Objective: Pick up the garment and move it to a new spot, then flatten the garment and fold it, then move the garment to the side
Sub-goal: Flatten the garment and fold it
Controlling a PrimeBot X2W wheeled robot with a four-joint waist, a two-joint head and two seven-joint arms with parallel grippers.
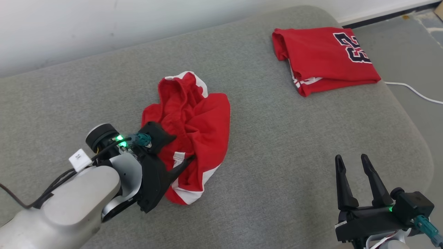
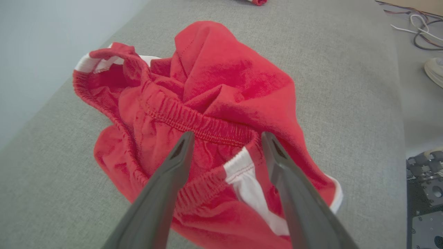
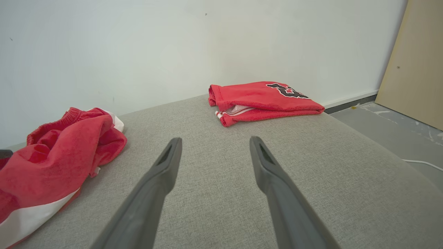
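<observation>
Head view: a high camera looks forward and down over a grey cushioned seat (image 1: 277,155) from a middle distance, with both arms at the bottom edge.

Left wrist view: a close camera looks forward and slantingly down along the left gripper (image 2: 227,135) onto the crumpled red shorts (image 2: 214,86) just beneath it.

Right wrist view: a low camera near the seat looks almost level along the right gripper (image 3: 215,140) toward the wall (image 3: 138,41). It shares the folded red jersey (image 3: 263,100) with the head view. All three views share the shorts.
</observation>
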